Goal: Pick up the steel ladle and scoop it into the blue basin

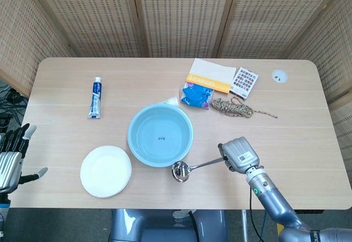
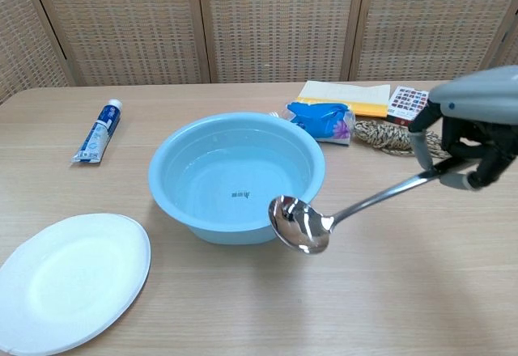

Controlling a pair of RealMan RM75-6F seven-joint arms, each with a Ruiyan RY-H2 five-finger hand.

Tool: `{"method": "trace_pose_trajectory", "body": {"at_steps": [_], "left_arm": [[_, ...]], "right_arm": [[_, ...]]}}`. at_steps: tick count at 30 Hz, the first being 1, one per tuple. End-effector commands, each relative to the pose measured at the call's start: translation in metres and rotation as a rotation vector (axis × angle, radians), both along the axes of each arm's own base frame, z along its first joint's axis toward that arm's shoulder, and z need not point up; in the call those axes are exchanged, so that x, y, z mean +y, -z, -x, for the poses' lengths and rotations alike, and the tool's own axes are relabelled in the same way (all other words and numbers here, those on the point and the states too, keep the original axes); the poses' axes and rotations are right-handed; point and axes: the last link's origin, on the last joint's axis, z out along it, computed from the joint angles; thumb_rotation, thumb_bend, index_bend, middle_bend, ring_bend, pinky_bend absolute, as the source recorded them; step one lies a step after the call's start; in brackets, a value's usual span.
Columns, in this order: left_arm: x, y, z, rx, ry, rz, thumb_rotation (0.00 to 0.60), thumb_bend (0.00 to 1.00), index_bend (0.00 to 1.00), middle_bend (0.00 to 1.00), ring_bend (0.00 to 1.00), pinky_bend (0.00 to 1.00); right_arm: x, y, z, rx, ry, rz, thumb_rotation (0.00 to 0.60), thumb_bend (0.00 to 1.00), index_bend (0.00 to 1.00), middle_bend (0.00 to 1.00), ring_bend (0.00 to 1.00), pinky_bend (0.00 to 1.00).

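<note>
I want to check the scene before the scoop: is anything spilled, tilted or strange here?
Nothing stands out. The blue basin sits upright on the table with no spill around it. The right hand holds the steel ladle in the air, its bowl just outside the basin's near rim.

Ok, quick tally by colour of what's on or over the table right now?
Blue: 2, basin, packet
Blue and white: 1, toothpaste tube
White: 2, plate, round disc
Steel: 1, ladle, in the right hand
Yellow and white: 1, booklet
Multicoloured: 1, card
Brown: 1, twine
Total: 9
</note>
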Motion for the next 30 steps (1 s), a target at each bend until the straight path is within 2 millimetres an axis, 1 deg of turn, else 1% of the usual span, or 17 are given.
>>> {"method": "trace_pose_trajectory", "body": {"at_steps": [1, 3, 7, 10, 14, 18, 21, 22, 25, 30], "left_arm": [[0.002, -0.001, 0.001, -0.001, -0.004, -0.004, 0.6, 0.0, 0.0, 0.0, 0.0, 0.0], [0.004, 0.0, 0.002, -0.003, -0.01, -0.004, 0.6, 0.0, 0.0, 0.0, 0.0, 0.0], [0.008, 0.0, 0.002, -0.027, -0.001, -0.01, 0.6, 0.0, 0.0, 0.0, 0.0, 0.0], [0.01, -0.001, 0.003, -0.033, 0.002, -0.016, 0.6, 0.0, 0.0, 0.0, 0.0, 0.0], [0.011, 0.0, 0.005, -0.034, -0.004, -0.014, 0.6, 0.0, 0.0, 0.0, 0.0, 0.0], [0.012, 0.001, 0.006, -0.033, -0.008, -0.006, 0.6, 0.0, 0.0, 0.0, 0.0, 0.0], [0.013, 0.002, 0.006, -0.036, -0.013, 0.002, 0.6, 0.0, 0.0, 0.0, 0.0, 0.0], [0.013, 0.002, 0.007, -0.037, -0.015, 0.006, 0.6, 0.0, 0.0, 0.0, 0.0, 0.0], [0.015, 0.002, 0.008, -0.04, -0.023, 0.011, 0.6, 0.0, 0.0, 0.0, 0.0, 0.0], [0.018, 0.001, 0.012, -0.047, -0.041, 0.014, 0.6, 0.0, 0.0, 0.0, 0.0, 0.0]], "right_arm": [[-0.022, -0.008, -0.025, -0.009, -0.02, 0.03, 0.6, 0.77, 0.86, 0.95, 0.97, 1.0], [-0.039, -0.01, -0.038, -0.007, -0.019, 0.053, 0.6, 0.77, 0.86, 0.95, 0.97, 1.0], [-0.061, -0.005, -0.051, 0.007, -0.004, 0.074, 0.6, 0.76, 0.86, 0.95, 0.97, 1.0], [-0.072, -0.001, -0.058, 0.013, 0.003, 0.09, 0.6, 0.76, 0.86, 0.95, 0.97, 1.0], [-0.094, 0.013, -0.072, 0.062, -0.023, 0.137, 0.6, 0.76, 0.86, 0.95, 0.97, 1.0], [-0.107, 0.033, -0.079, 0.113, -0.039, 0.171, 0.6, 0.76, 0.87, 0.95, 0.97, 1.0], [-0.113, 0.043, -0.08, 0.156, -0.062, 0.189, 0.6, 0.76, 0.87, 0.96, 0.97, 1.0], [-0.115, 0.05, -0.079, 0.189, -0.082, 0.2, 0.6, 0.76, 0.87, 0.96, 0.97, 1.0], [-0.12, 0.065, -0.081, 0.221, -0.101, 0.215, 0.6, 0.77, 0.87, 0.96, 0.97, 1.0], [-0.128, 0.083, -0.088, 0.274, -0.151, 0.247, 0.6, 0.77, 0.87, 0.96, 0.98, 1.0]]}}
